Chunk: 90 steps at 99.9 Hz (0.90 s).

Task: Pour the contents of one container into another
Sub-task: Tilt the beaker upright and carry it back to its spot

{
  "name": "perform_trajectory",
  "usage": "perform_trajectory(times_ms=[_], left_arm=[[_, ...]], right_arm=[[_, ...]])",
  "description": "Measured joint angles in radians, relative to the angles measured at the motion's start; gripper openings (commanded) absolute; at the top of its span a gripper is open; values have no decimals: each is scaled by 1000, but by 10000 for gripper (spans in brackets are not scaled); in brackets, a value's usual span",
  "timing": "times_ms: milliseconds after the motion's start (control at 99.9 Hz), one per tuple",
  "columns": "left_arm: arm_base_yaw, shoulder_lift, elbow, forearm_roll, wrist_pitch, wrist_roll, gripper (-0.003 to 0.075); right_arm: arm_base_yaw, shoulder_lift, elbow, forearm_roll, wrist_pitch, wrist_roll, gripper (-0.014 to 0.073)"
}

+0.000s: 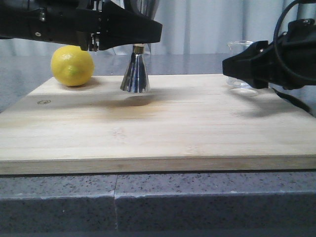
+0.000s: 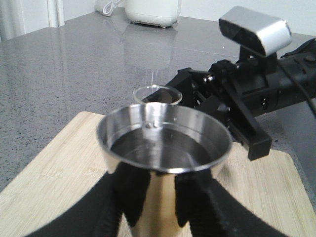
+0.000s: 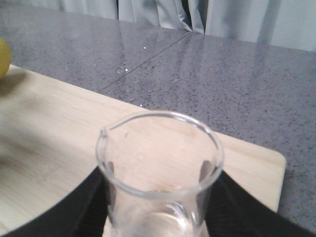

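Observation:
The steel jigger, hourglass-shaped with a gold band at its waist, is upright at the back middle of the wooden board. My left gripper is shut on its upper cup. A shadow lies just in front of its base, so it seems to hang slightly above the board. In the left wrist view the black fingers clamp the jigger, whose bowl looks dark and glossy. At the board's right, my right gripper is shut on the clear glass beaker. The right wrist view shows the upright beaker, its lip pointing left.
A yellow lemon rests at the board's back left corner, close to the jigger. The board lies on a grey speckled counter. A white appliance stands far off on the counter. Curtains hang behind.

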Motion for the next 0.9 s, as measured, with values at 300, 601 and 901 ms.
perform_trajectory(times_ms=[300,601,901], left_arm=[[0,0,0,0,0,0,185],[0,0,0,0,0,0,185],[0,0,0,0,0,0,185]], right_arm=[[0,44,0,6,-33,-13,244],[0,44,0,7,-34,-13,563],[0,-88,29,-10,120,70,576]])
